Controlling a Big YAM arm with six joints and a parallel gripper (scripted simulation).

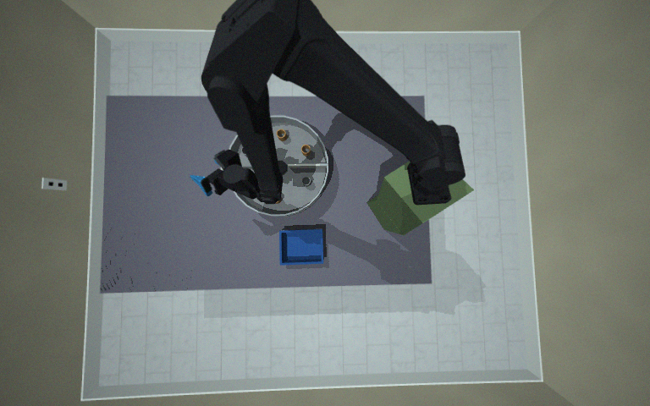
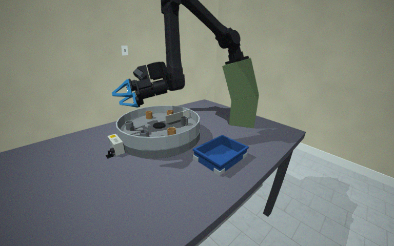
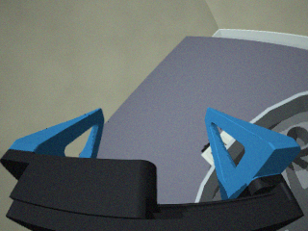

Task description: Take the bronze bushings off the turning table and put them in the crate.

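The grey turning table [image 2: 158, 127] stands at the middle of the dark table top; it also shows in the top view [image 1: 280, 165]. Three bronze bushings stand upright on it [image 2: 149, 114] [image 2: 170, 111] [image 2: 171, 130]. Three steel bushings stand there too [image 2: 129, 125] [image 2: 144, 132] [image 2: 183, 120]. The blue crate [image 2: 220, 151] sits empty just in front of the turning table. My gripper [image 2: 117, 98] is open and empty. It hovers well above the turning table's left rim and points outward, away from the bushings. In the wrist view the blue fingers stand wide apart with nothing between them.
A green block [image 2: 241, 93] carries the arm's base at the back right. A small white box [image 2: 115, 142] sits against the turning table's left front. A low divider wall [image 2: 177, 116] stands inside the turning table. The table's front edge is near the crate.
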